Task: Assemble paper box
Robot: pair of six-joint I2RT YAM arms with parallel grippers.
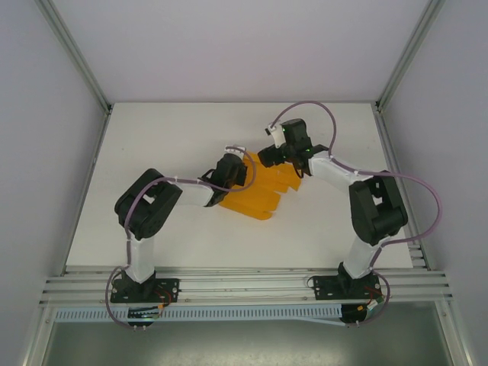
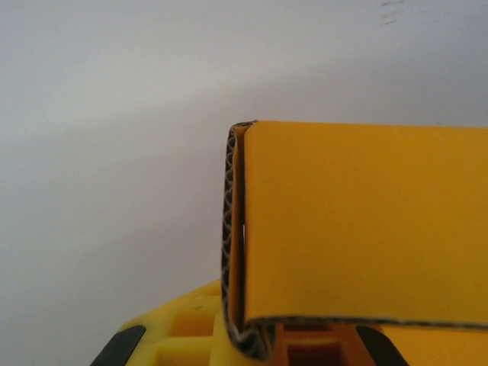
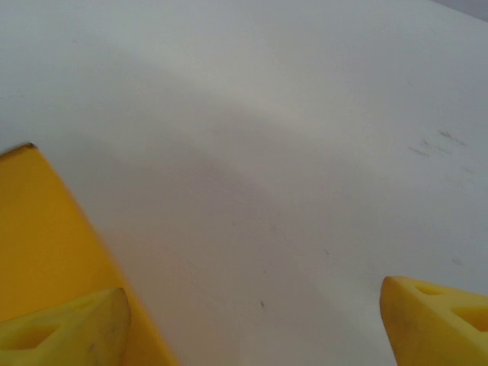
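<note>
Box (image 1: 263,194) lies mid table (image 1: 152,145). Left gripper (image 1: 235,171) pinched tight on folded flap (image 2: 366,221). Right gripper (image 3: 252,324) wide open, holds nothing. Box looks light, stiff, bends at folds; grab flap edges.

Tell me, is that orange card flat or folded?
Partly folded: the paper box has one flap bent back on itself, its corrugated edge curving round. From above, the rest lies spread on the table.

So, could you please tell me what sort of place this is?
Probably a robotics lab cell: a white table boxed in by aluminium framing, with two arms bolted to its near rail.
</note>
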